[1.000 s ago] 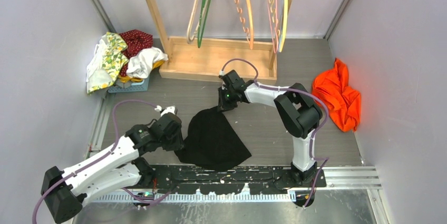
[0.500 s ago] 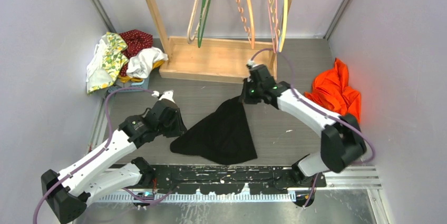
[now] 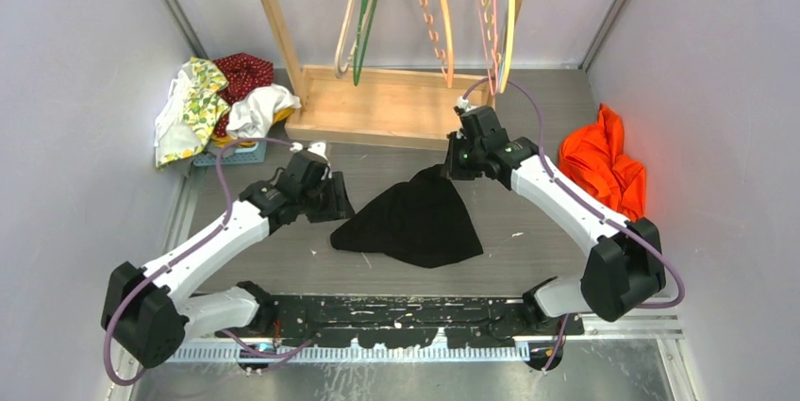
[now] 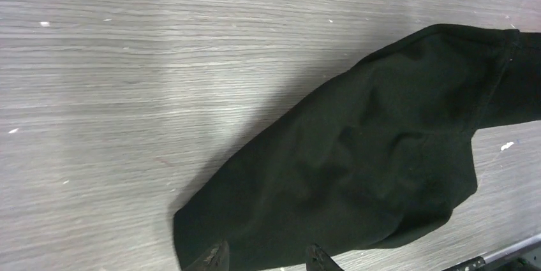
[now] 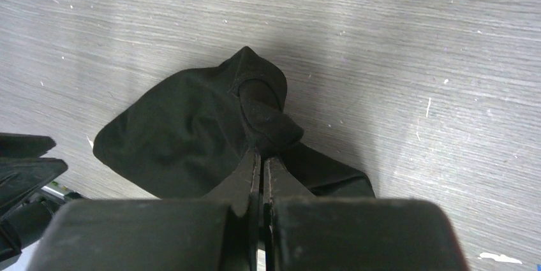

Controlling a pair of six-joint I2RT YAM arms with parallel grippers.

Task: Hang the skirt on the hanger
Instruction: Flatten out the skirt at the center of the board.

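Two pincers inspected.

Right pincer: fingers pressed flat together, clamped on a bunched, knotted corner of the black skirt. The rest of the cloth fans out from that corner. Position: just in front of the wooden rack, near the right end of its base board.

Left pincer: fingertips stand apart, with black cloth visible in the gap between them at one corner of the skirt's wide edge. No grip on the cloth is evident. The tips do not touch it. Position: in front of the rack's left end, farther from the rack than the right pincer.

Skirt: spread in a rough fan on the grey tabletop in front of the rack's middle. Its narrow end points toward the rack and its wide edge away from it.

Hangers: several hang from the top of the rack, above its base board and well apart from the skirt.

Orange garment: crumpled on the tabletop to the right of the rack.

Pile of mixed clothes: heaped over a small blue basket, just beside the rack's left base corner.
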